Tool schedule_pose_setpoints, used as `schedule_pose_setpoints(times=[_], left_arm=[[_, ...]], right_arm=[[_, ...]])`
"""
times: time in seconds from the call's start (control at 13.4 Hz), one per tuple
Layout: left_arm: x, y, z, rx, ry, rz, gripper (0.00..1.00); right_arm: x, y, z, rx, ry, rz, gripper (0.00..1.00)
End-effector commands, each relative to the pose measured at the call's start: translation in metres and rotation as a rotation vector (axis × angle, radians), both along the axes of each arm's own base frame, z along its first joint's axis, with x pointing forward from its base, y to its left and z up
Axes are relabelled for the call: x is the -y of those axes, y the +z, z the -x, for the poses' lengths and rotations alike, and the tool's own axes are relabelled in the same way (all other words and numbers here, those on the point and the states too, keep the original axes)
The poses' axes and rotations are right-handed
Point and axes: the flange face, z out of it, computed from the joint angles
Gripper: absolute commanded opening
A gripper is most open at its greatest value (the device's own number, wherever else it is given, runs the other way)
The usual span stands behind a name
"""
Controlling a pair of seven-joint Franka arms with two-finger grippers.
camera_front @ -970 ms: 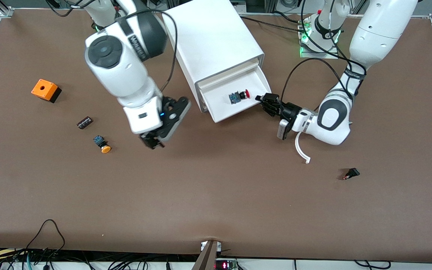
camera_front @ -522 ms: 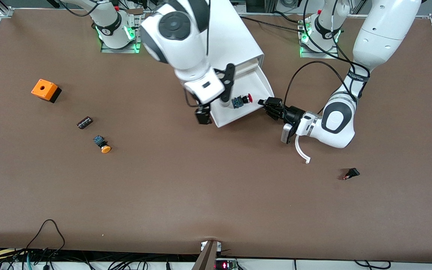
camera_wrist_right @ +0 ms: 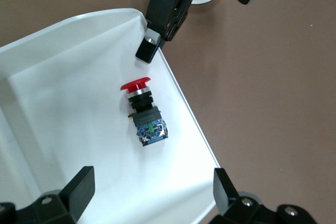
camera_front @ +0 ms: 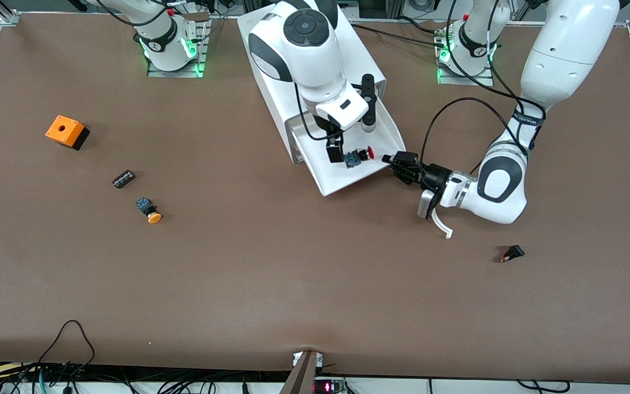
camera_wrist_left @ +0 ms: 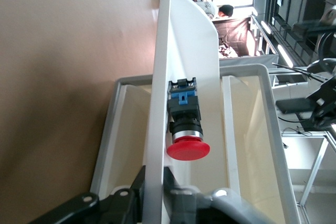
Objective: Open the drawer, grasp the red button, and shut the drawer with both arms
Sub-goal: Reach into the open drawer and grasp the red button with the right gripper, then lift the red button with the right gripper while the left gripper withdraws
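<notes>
Now left gripper (camera_front: 390, 159) jaws pinch the drawer (camera_front: 386, 127) wall; right gripper (camera_front: 351, 139) jaws spread above the button (camera_front: 360, 156).

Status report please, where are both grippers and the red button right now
Left gripper shut on drawer front wall. Right gripper open over the button, lying in the drawer. Nothing blocking it.

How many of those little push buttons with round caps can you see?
2. The red-capped button lies in the open drawer, under the right gripper. The orange-capped button lies on the table toward the right arm's end, nearer the camera than the orange box.
</notes>
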Motion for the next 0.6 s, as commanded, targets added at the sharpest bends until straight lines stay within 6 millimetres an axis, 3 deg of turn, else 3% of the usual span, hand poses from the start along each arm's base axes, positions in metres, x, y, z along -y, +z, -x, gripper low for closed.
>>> schedule_pose_setpoints(times=[0.0,0.22,0.52], left_arm=[[-0.008,0.006,-0.011,0.030,-0.006,-0.010,1.00],[-0.013,0.013,-0.016,0.045,-0.016,-0.022,1.00],[-0.037,0.038,-0.039,0.088,-0.056,-0.110,1.00]], right_arm=[[-0.007,-0.020,-0.010,0.027,0.032,-0.002,1.00],[-0.008,-0.036,-0.016,0.050,0.103,-0.001,1.00],[-0.010,-0.045,-0.015,0.049,0.134,0.007,1.00]])
